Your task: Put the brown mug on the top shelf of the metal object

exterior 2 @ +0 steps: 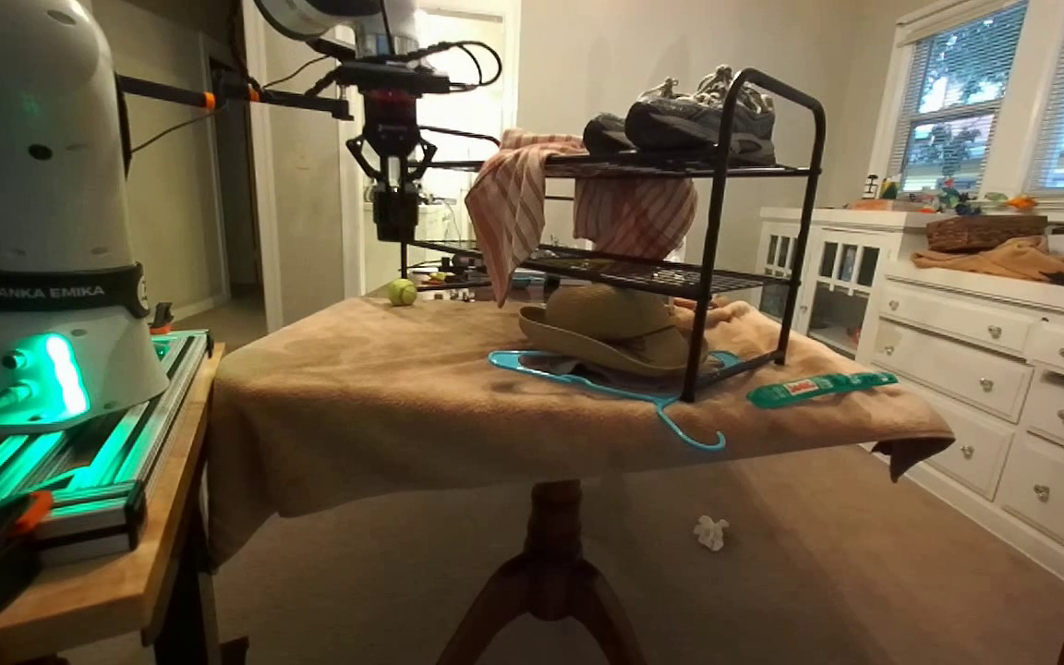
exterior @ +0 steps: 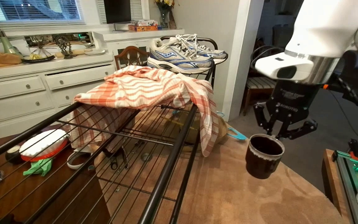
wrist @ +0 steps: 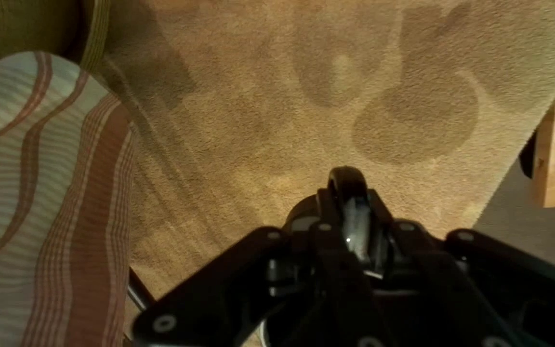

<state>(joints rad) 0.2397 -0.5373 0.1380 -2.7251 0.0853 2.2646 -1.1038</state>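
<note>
The gripper (exterior: 277, 134) is pinching the brown mug (exterior: 263, 161) at one side; whether it grips the rim or the handle cannot be told. The mug hangs in the air, roughly upright with its mouth upward, over the tan cloth (exterior: 228, 189) and to the side of the metal rack (exterior 2: 707, 277), apart from it. In the wrist view the gripper fills the bottom and hides most of the mug. A red-and-white striped towel (exterior: 154, 90) lies over the rack's top shelf (exterior: 149, 140) and drapes down past its edges. Next to the towel, on the same tier, sits a pair of sneakers (exterior: 179, 59) (pale, with blue trim). In an exterior view, a brimmed hat (exterior 2: 606, 319) rests under the rack, with a blue hanger (exterior 2: 578, 377) just beside it. A tennis ball (exterior 2: 402, 292) sits by the far edge of the cloth, and a green packet (exterior 2: 841, 382) lies near a leg of the rack.
</note>
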